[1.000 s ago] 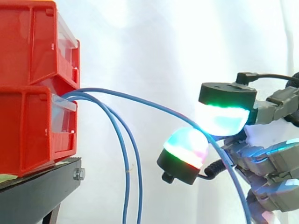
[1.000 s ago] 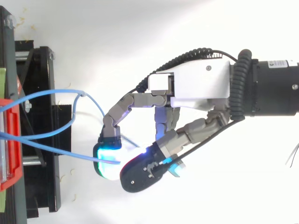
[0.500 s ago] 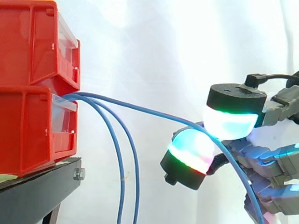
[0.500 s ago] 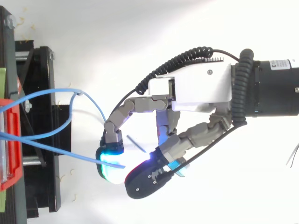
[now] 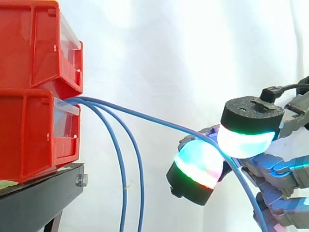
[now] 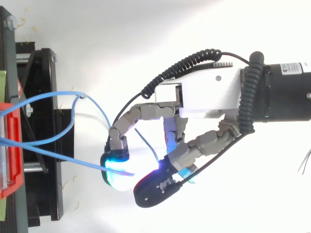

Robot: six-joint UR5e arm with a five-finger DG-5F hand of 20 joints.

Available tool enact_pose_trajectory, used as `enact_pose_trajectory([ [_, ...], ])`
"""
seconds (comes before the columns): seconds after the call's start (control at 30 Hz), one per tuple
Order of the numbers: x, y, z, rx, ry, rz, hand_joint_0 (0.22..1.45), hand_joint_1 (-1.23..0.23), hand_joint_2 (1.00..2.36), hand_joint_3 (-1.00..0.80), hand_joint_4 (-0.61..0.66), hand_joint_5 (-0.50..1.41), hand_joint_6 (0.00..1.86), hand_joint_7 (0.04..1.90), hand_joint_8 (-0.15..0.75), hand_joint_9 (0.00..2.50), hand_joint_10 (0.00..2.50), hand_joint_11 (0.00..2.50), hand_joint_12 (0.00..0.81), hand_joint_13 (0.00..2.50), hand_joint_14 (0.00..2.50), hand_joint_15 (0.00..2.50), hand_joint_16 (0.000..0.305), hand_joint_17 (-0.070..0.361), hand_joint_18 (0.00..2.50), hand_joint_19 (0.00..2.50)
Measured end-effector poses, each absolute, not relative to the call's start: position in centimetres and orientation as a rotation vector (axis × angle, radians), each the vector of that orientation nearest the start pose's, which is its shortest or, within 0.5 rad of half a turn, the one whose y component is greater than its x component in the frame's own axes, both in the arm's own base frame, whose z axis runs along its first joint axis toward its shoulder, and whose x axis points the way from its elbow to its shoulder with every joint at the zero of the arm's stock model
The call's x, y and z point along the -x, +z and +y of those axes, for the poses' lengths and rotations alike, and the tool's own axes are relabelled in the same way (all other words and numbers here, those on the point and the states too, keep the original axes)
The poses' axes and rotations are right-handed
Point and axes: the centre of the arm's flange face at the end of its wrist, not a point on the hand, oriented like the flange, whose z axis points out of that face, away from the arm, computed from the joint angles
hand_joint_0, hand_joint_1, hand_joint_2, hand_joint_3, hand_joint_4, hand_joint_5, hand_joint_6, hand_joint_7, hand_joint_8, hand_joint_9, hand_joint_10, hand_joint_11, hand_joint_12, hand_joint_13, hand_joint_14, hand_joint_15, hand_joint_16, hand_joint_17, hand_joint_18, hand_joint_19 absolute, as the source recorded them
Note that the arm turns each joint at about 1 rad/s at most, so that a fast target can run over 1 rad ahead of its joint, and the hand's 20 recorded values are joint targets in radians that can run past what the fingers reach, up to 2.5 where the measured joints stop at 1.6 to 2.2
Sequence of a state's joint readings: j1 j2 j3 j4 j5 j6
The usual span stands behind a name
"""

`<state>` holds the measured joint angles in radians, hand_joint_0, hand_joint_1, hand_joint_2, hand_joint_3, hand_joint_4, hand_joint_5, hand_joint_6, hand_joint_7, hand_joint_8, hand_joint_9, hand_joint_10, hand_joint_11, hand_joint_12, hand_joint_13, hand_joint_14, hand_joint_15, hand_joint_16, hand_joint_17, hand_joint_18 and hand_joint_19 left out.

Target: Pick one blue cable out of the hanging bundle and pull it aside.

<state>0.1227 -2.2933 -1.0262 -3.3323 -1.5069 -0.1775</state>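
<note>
Three thin blue cables come out of the front of the lower red bin (image 5: 34, 135). Two of them (image 5: 139, 183) hang straight down beside the black stand (image 5: 43, 193). The third blue cable (image 5: 145, 118) (image 6: 73, 159) is drawn out sideways, away from the bins, to my hand (image 5: 251, 116) (image 6: 209, 94). The hand's fingers are curled, and two glowing fingertips (image 5: 198, 162) pinch this cable between them. Past the pinch the cable drops down along the hand at the lower right of the side view.
An upper red bin (image 5: 34, 43) sits on the lower one at the left edge. From above, the stand (image 6: 46, 97) and a bin rim (image 6: 9, 145) lie at the left. A white curtain is behind.
The hand has moved a little farther from the bins, with the cable in its pinch. The pulled cable still runs apart from the two hanging ones.
</note>
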Motion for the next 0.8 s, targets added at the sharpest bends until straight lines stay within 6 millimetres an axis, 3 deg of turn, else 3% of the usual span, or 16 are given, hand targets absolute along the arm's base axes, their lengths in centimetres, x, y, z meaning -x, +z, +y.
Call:
enact_pose_trajectory([
  [0.13,-73.6,28.27,-4.87,-1.254,0.926,1.629,0.59,-0.66,1.01,-0.4,-0.22,0.05,0.76,0.95,0.121,1.63,0.04,0.87,0.336,1.25,0.03,0.82,0.044,0.1,0.88,0.78],
  [0.2,-73.66,28.2,-4.71,-1.249,0.932,1.626,0.49,-0.6,1.0,-0.5,-0.23,0.05,0.76,0.94,0.134,1.63,0.03,0.85,0.356,1.25,0.03,0.79,0.048,0.107,0.89,0.76],
  [0.33,-73.84,28.17,-4.52,-1.24,0.943,1.616,0.43,-0.59,1.0,-0.5,-0.22,0.06,0.75,0.96,0.15,1.65,0.03,0.84,0.377,1.28,0.03,0.77,0.053,0.12,0.94,0.71],
  [0.53,-73.97,28.17,-4.48,-1.235,0.951,1.606,0.56,-0.8,1.0,-0.43,-0.09,0.01,0.85,0.87,0.189,1.56,0.04,0.99,0.365,1.18,0.03,0.81,0.048,0.107,0.85,0.75],
  [0.6,-73.97,28.18,-4.49,-1.235,0.951,1.606,0.6,-0.83,1.01,-0.32,-0.07,0.01,0.86,0.86,0.212,1.59,0.03,1.07,0.371,1.19,0.03,0.83,0.05,0.111,0.9,0.74],
  [0.8,-73.98,28.16,-4.56,-1.235,0.951,1.604,0.61,-0.82,1.01,-0.32,-0.06,0.01,0.86,0.85,0.214,1.62,0.03,1.14,0.374,1.19,0.03,0.85,0.05,0.112,0.91,0.75],
])
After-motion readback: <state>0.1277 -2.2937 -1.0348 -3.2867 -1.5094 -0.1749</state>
